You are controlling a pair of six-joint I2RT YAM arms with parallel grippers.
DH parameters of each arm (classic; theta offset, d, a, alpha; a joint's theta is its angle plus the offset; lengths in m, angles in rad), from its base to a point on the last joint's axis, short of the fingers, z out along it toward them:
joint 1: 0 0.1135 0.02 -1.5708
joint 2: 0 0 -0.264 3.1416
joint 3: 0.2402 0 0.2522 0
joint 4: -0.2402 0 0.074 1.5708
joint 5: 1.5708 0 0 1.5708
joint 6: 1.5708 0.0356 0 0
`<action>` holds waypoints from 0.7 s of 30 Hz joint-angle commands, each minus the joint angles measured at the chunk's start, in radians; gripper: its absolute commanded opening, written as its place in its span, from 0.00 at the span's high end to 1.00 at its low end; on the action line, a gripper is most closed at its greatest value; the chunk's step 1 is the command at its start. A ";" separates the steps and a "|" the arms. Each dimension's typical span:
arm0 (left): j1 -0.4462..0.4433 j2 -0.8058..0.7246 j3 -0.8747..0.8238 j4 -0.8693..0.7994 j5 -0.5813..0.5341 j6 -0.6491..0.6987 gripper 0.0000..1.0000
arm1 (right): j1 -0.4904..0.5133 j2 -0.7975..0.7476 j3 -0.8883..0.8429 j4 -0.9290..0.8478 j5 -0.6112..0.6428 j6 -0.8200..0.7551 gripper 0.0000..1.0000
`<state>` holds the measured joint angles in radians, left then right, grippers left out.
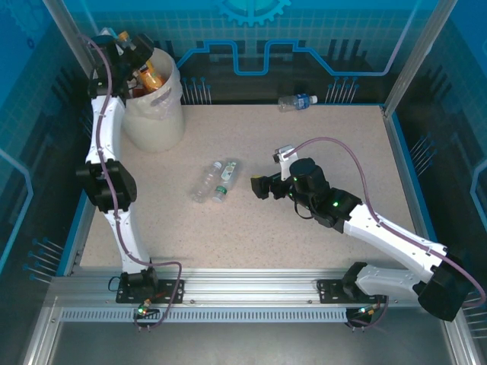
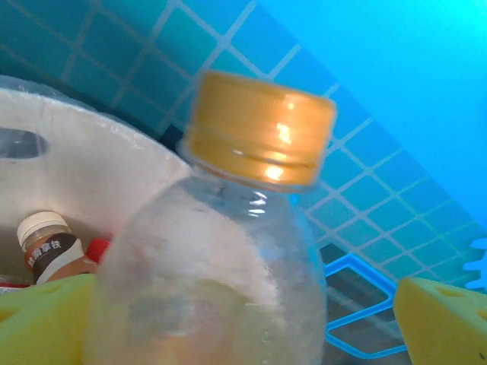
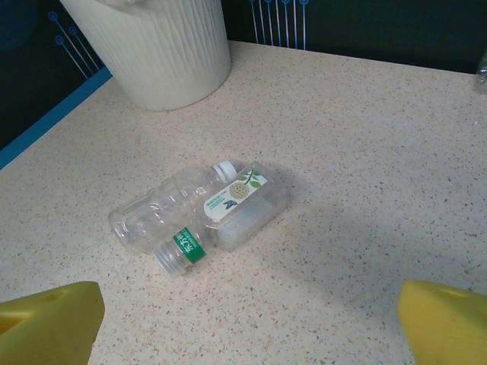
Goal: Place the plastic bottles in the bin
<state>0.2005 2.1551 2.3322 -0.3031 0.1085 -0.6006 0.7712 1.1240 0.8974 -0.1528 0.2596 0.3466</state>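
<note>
Now the left claw [image 2: 243,319] has let go of a bottle [image 2: 221,251] over the bin [image 1: 156,114]. The right claw [image 3: 243,319] is wide. If the bin is too full, the bottle may bounce out.

Little can be read. Inside the tall cream-white plastic bin [image 2: 91,163], a small bottle with a white cap and dark brown label [image 2: 50,251] carries white Chinese characters, too blurred to make out. On the speckled table in front of the bin, a clear plastic bottle with a green neck band [image 3: 221,220] shows white characters on that band — unreadable — and its white label bears a green leaf print with tiny illegible text.
</note>
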 commanded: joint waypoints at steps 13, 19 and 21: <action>0.007 -0.156 0.025 -0.209 -0.326 0.098 0.01 | -0.007 -0.016 0.009 -0.011 0.024 0.013 0.00; -0.011 -0.164 -0.103 -0.097 -0.096 0.158 0.01 | -0.008 0.000 0.015 -0.009 0.024 0.018 0.00; -0.023 -0.130 -0.093 -0.084 -0.027 0.204 0.01 | -0.007 0.009 0.025 -0.016 0.019 0.016 0.00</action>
<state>0.1951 1.9972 2.2612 -0.4313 -0.0513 -0.4808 0.7712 1.1244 0.8974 -0.1604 0.2623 0.3508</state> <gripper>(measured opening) 0.987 0.998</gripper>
